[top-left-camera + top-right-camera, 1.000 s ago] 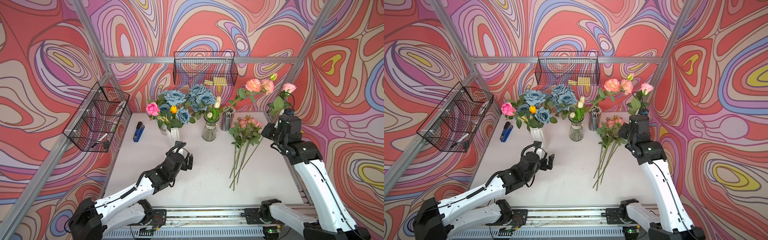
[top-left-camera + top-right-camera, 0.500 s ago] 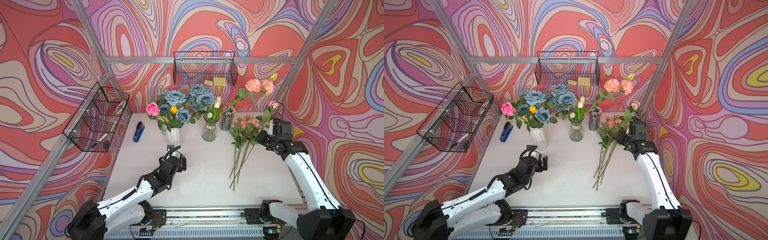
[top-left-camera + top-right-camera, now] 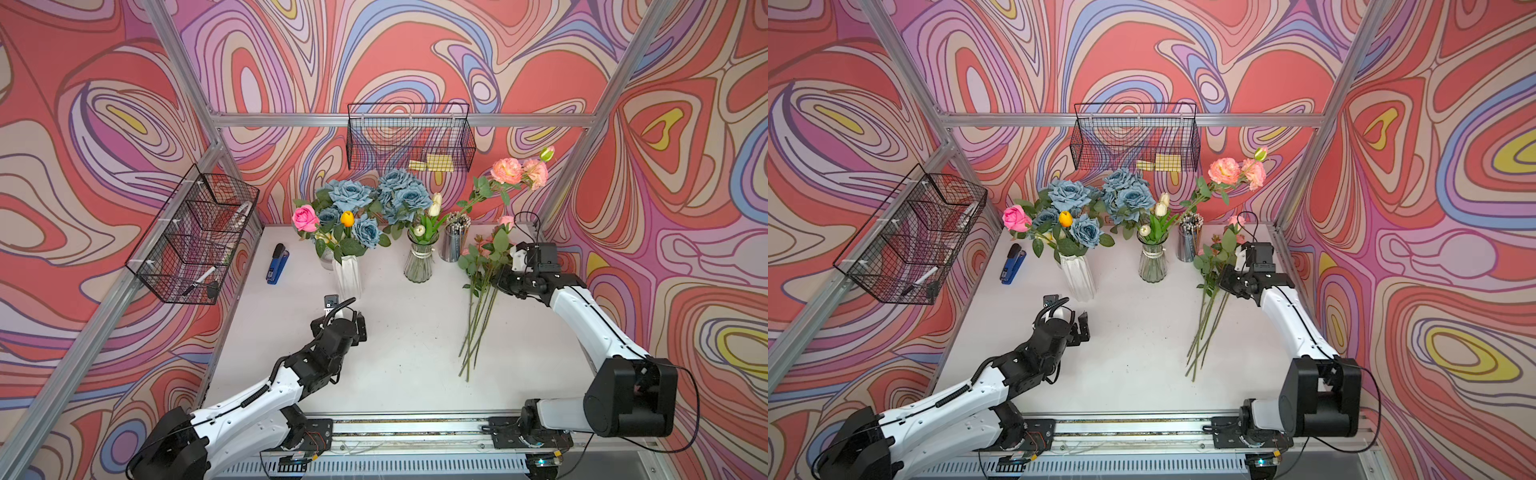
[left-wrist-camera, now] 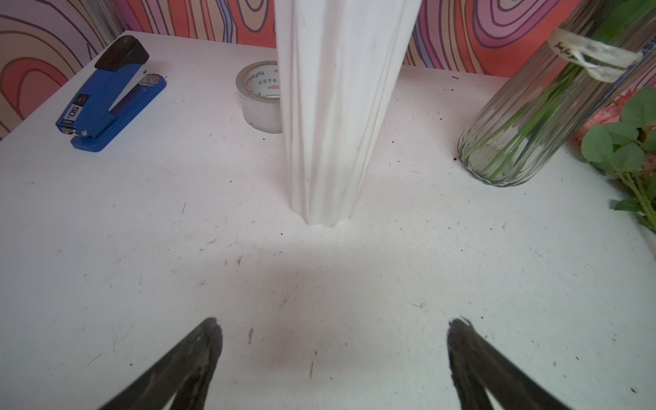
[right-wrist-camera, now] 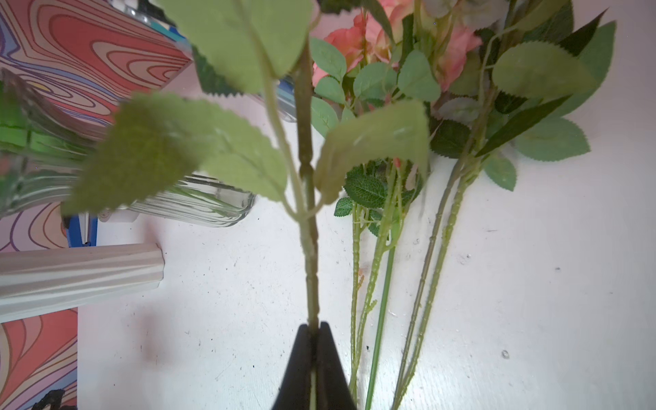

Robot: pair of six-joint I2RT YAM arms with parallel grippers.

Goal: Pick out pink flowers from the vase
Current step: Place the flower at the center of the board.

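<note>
- Swirly red and purple walls (image 3: 83, 124) go all around the white table (image 3: 407, 353). Where are the pink flowers (image 5: 340, 46)?
- Some lie in a bunch on the table, beside the right claw (image 5: 313, 328). That claw is pinched tight on one thin green stem (image 5: 309, 248), just under its leaves (image 5: 227, 149). A pink rose (image 3: 305, 218) is still in the white vase (image 3: 348, 276) with the blue roses (image 3: 351, 193). Two big peach-pink blooms (image 3: 505, 171) lean out high. They look like they come from the glass vase (image 3: 419, 264).
- What about the left claw (image 4: 333, 326)?
- Its two fingers (image 4: 191, 355) are wide apart with nothing between them. It sits low, near the foot of the white vase.
- Are the flowers heavy?
- I think not. They look like pretend flowers, so they should be light. The stems look thin and bendy. They have little bumps that should help a claw not slip. The heads look soft, so a squeeze there could squash them.
- So where is a good place to grab?
- On the bare stem, under the leaves, like the right claw does. A grab far down may let the big head flop and swing.
- Anything to watch out for?
- The white vase is tall with a small foot. A pull to the side could tip it, so a pull straight up seems best. The leaves may also catch on the blue roses.
</note>
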